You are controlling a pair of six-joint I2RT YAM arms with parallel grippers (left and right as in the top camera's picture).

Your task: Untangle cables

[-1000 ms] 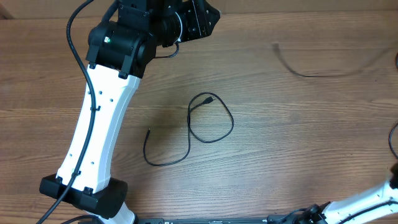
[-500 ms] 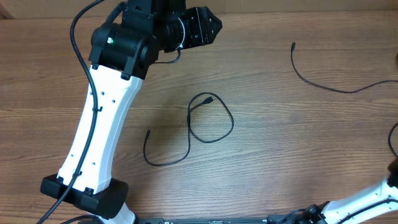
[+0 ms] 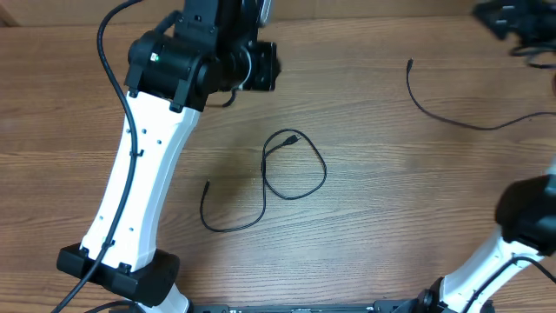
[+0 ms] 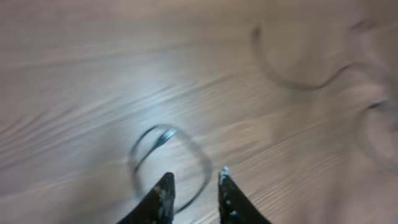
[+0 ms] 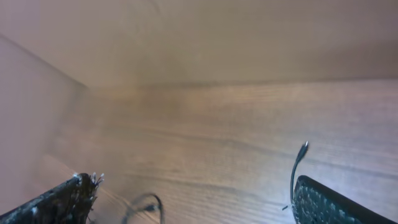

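Fingers on left [image 4: 163, 198] narrowly parted, empty, blurred cable loop [image 4: 160, 135] ahead, right fingers [image 5: 328, 203] spread wide, empty

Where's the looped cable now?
Overhead view: the looped cable lies mid-table, right of the left arm, apart from the second cable at the right edge.

The table [image 3: 391, 200] is smooth wood grain with a soft, low sheen. The looped cable [image 3: 325, 172] and the second cable [image 3: 456, 124] look like matt black rubbery cord. The left arm [image 3: 143, 183] has smooth white plastic shells, faintly glossy. On the right gripper [image 5: 193, 183], the black pads [image 5: 329, 202] show a fine dimpled texture.
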